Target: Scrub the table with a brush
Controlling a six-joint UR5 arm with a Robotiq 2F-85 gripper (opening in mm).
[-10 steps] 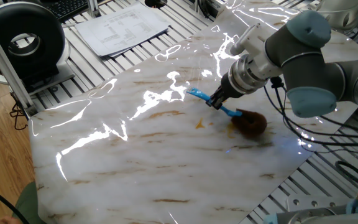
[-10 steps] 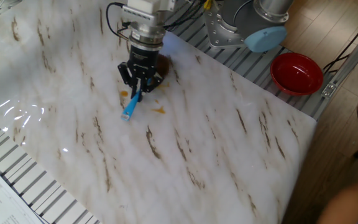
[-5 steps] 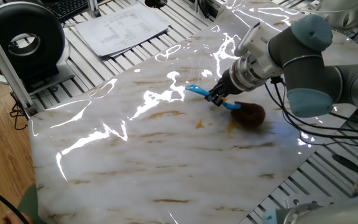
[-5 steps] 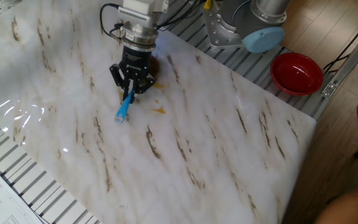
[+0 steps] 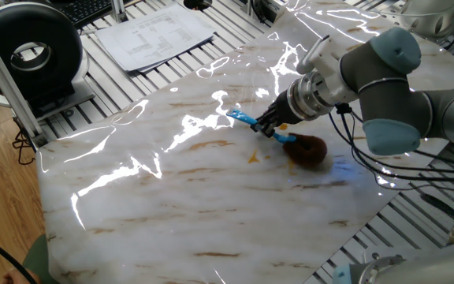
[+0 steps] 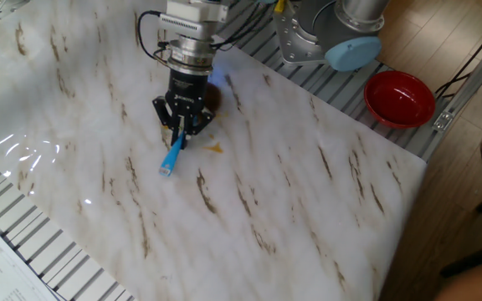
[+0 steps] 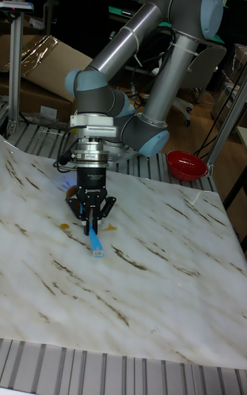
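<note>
Brush (image 5: 290, 144) looks light, its soft brown head pressed on the counter (image 5: 172, 205) by an orange stain (image 5: 252, 157), so my claw (image 5: 268, 126) pinches the stiff blue handle mid-length.

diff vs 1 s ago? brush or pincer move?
The pincer slid the brush a short way along the table: in one fixed view both went left, the brown head now closer to the orange stain. Grip unchanged: shut on the blue handle throughout, head down on the marble. Red bowl and papers stayed put.
</note>
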